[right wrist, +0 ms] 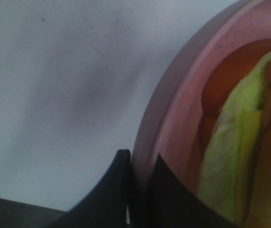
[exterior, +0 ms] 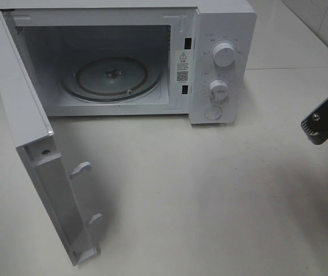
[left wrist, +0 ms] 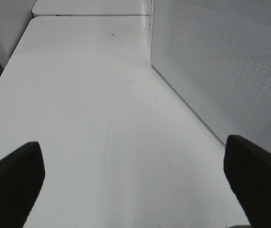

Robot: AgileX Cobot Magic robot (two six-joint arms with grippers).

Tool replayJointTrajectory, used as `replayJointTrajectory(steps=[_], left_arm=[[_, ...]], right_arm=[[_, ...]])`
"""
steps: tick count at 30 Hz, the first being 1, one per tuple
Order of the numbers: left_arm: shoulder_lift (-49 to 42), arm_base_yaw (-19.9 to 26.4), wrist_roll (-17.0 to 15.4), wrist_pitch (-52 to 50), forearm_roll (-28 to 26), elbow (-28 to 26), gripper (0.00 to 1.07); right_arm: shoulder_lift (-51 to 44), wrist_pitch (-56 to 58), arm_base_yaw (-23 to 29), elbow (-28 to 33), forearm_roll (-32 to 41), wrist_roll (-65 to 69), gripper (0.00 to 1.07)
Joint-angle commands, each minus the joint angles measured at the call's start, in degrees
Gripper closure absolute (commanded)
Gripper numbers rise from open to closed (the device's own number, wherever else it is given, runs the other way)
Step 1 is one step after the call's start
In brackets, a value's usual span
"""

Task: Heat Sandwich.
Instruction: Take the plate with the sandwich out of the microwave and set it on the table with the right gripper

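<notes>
The right gripper (right wrist: 138, 164) is pinching the rim of a pink plate (right wrist: 173, 114), its two dark fingers (right wrist: 114, 185) sitting nearly together with the plate's edge between them, one outside the rim and one inside. The sandwich (right wrist: 240, 142) is lying on that plate, right next to the grip; only its pale green and orange-red filling layers are showing in the right wrist view, blurred by closeness. Beneath the plate the white tabletop (right wrist: 54, 85) is passing under a soft shadow. In the exterior high view only part of the right arm (exterior: 325, 118) is showing at the right edge, well apart from the microwave; the plate and sandwich are lying outside that view.

The left gripper (left wrist: 135, 178) is standing wide open with nothing between its fingers (left wrist: 12, 183), hovering over bare tabletop just beside the perforated side wall (left wrist: 221, 61) of the microwave.

The white microwave (exterior: 221, 69) is sitting at the back of the tabletop with its door (exterior: 31, 144) swinging fully open toward the left. Inside, the glass turntable (exterior: 112, 77) is lying bare. Two knobs (exterior: 224, 56) are sitting one above the other on the control panel, with a round button below them.
</notes>
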Motion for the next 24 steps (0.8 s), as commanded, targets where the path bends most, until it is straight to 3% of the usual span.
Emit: replayJointTrajectory(steps=[1,10,24], left_arm=[[-1.3,-0.4,0.2,-0.3,-0.2,0.2,0.1],[-1.3,-0.4,0.2,-0.3,-0.2,0.2,0.1],[-1.3,-0.4,0.2,-0.3,-0.2,0.2,0.1]], right_arm=[[2.8,0.4,-0.2,-0.2,-3.3,2.9,1.07],[11.2,-1.0,-0.4,-2.7,-5.6,12.3,1.07],[20.8,-4.5,-8.7,-8.7,-6.0,14.8,1.07]])
